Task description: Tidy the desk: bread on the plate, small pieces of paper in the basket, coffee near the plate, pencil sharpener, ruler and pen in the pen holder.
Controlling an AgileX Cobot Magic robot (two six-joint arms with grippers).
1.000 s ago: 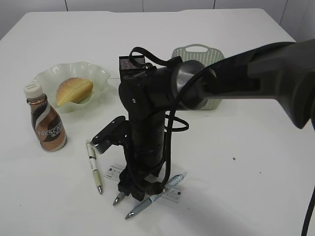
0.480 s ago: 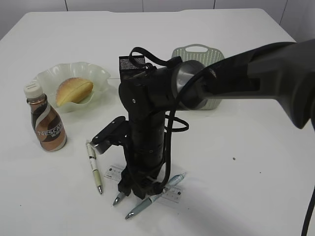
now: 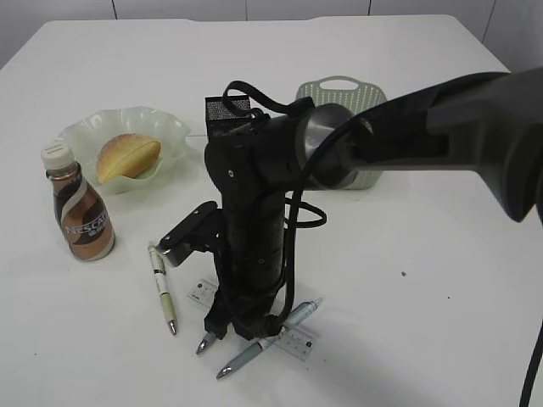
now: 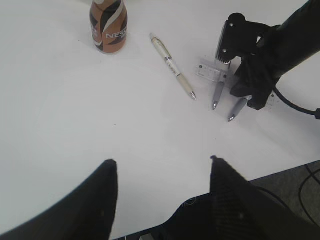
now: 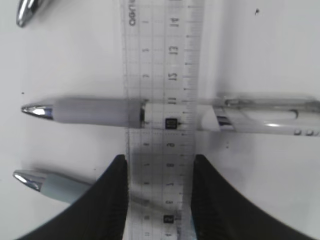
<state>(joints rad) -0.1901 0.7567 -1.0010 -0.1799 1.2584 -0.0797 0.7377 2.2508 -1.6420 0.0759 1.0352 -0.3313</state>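
The clear ruler [image 5: 162, 100] lies across two pens [image 5: 95, 111] low on the white desk [image 3: 424, 254]. My right gripper [image 5: 159, 157] points straight down on it [image 3: 242, 326], one finger pressed against each long edge of the ruler. A cream pen [image 3: 161, 288] lies to its left. The bread [image 3: 127, 157] sits in the plate [image 3: 81, 131], with the coffee [image 3: 81, 220] beside it. The black pen holder [image 3: 222, 114] and the green basket [image 3: 339, 93] stand behind the arm. My left gripper [image 4: 162, 161] hovers open and empty. No pencil sharpener or paper is in view.
The right arm [image 3: 407, 127] reaches in from the right and covers part of the basket. In the left wrist view the desk's near edge [image 4: 280, 167] runs close under the gripper, with dark floor beyond it. A third pen tip [image 5: 27, 10] shows nearby.
The right gripper's fingers have closed inward onto the ruler's two long edges, and the ruler has shifted a little. The left arm has not moved.
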